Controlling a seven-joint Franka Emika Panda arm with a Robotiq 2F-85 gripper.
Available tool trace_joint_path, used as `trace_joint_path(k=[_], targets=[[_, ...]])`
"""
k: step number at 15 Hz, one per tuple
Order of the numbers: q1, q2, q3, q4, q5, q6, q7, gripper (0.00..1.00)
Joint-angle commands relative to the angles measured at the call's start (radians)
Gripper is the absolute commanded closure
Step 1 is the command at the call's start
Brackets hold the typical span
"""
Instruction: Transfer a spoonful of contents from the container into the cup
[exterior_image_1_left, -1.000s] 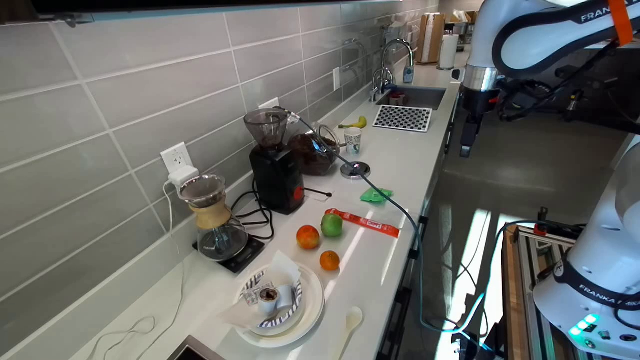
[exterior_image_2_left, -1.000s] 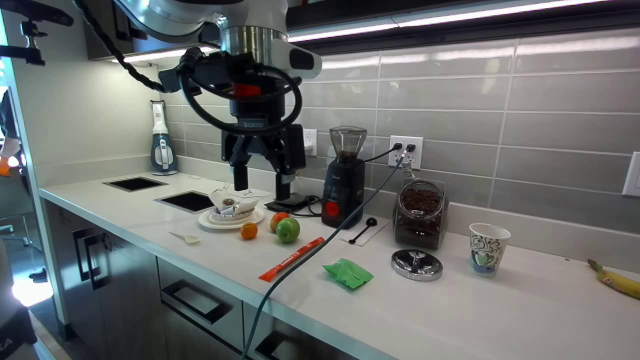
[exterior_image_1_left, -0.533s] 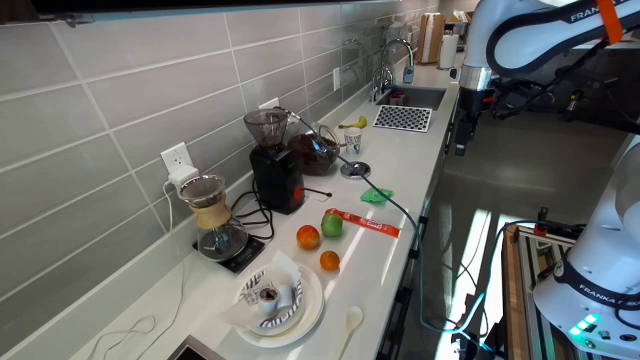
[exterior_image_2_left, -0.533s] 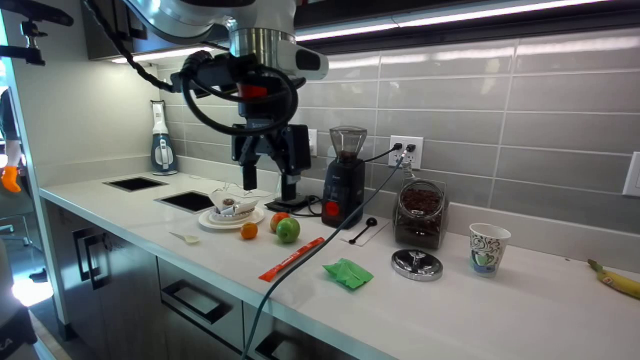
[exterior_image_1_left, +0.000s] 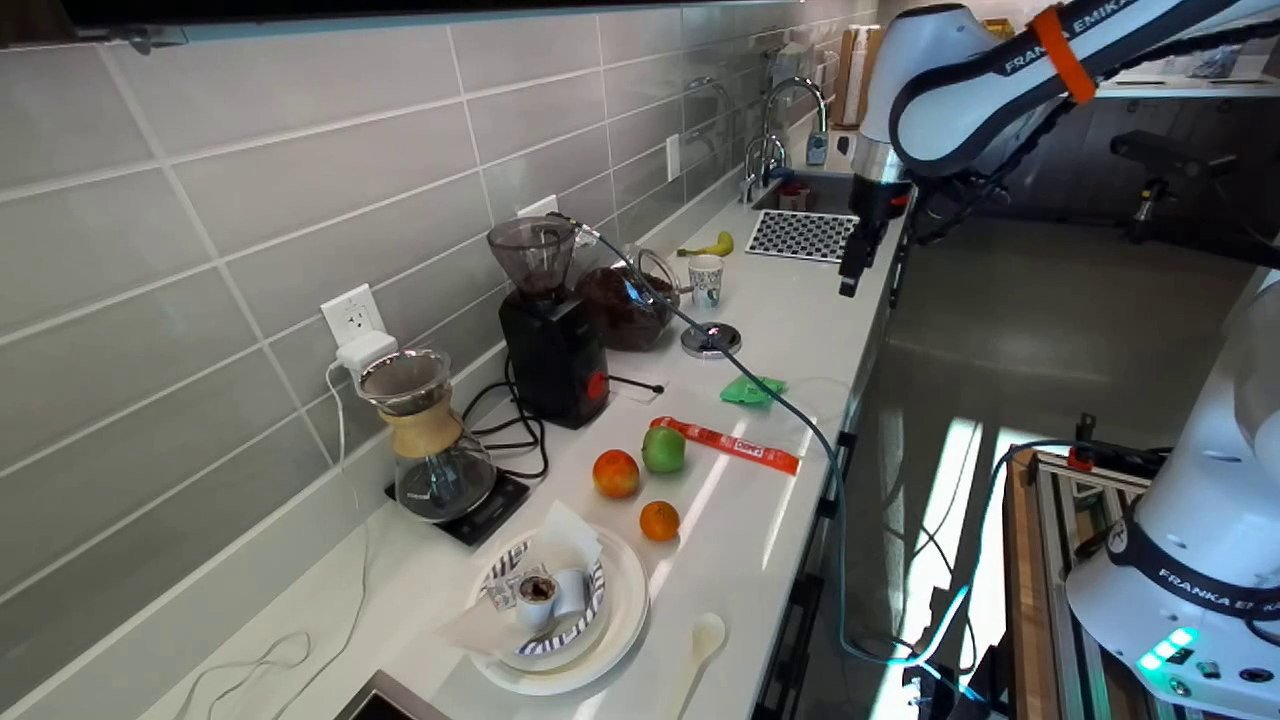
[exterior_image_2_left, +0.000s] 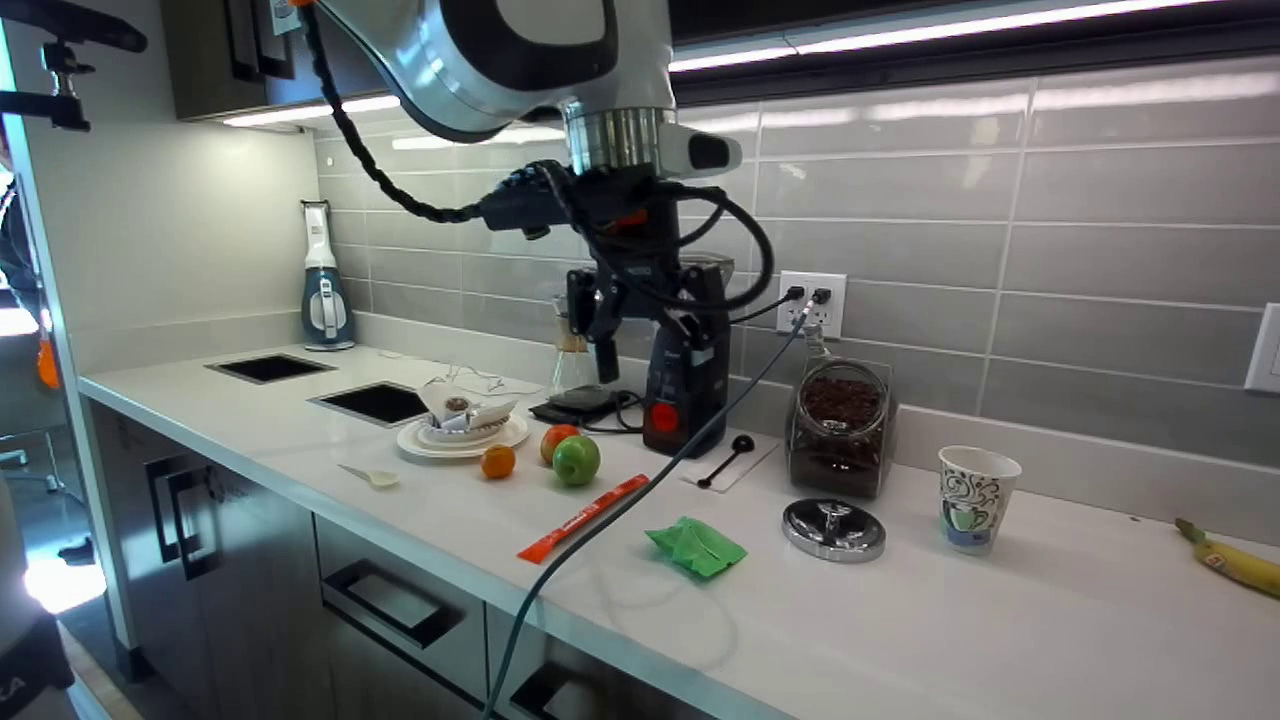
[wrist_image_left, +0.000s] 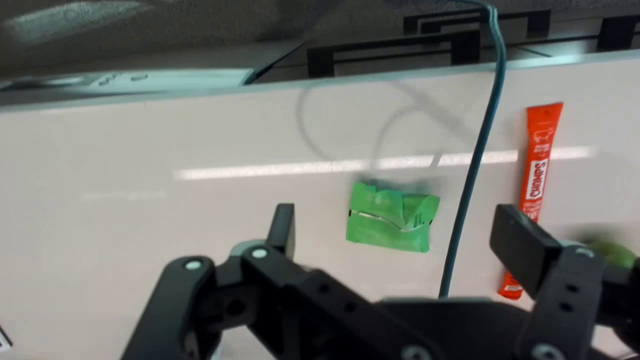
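The container is a glass jar of dark beans, tilted with its round mouth open, by the wall; it also shows in an exterior view behind the grinder. The cup is a pale patterned paper cup right of the jar, upright; its inside is hidden. It also shows in an exterior view. A black scoop lies on a napkin between grinder and jar. My gripper is open and empty above the counter. In the wrist view my gripper has fingers wide apart above a green packet.
The black grinder stands left of the jar. A metal lid lies in front of the jar. A blue cable crosses the counter above a red stick. Fruit, plates, a pale spoon and a banana lie around.
My gripper has moved inward from beyond the counter's front edge to over the counter, rightward and slightly lower in an exterior view. It stays open. The objects have not moved.
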Motion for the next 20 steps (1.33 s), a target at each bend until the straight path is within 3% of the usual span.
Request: trace_joint_path(k=[1, 3, 4, 10, 14, 20], targets=[[0.036, 0.180, -0.045, 0.120, 0.089, 0.117, -0.138, 0.00], [0.052, 0.272, -0.069, 0.198, 0.215, 0.103, -0.206, 0.00], [0.014, 0.159, -0.023, 0.107, 0.125, 0.108, -0.137, 0.00], [0.011, 0.178, -0.017, 0.127, 0.137, 0.108, -0.146, 0.00], [0.012, 0.345, -0.015, 0.269, 0.195, 0.103, -0.047, 0.00], [-0.013, 0.547, 0.036, 0.471, 0.295, 0.103, -0.123, 0.00]])
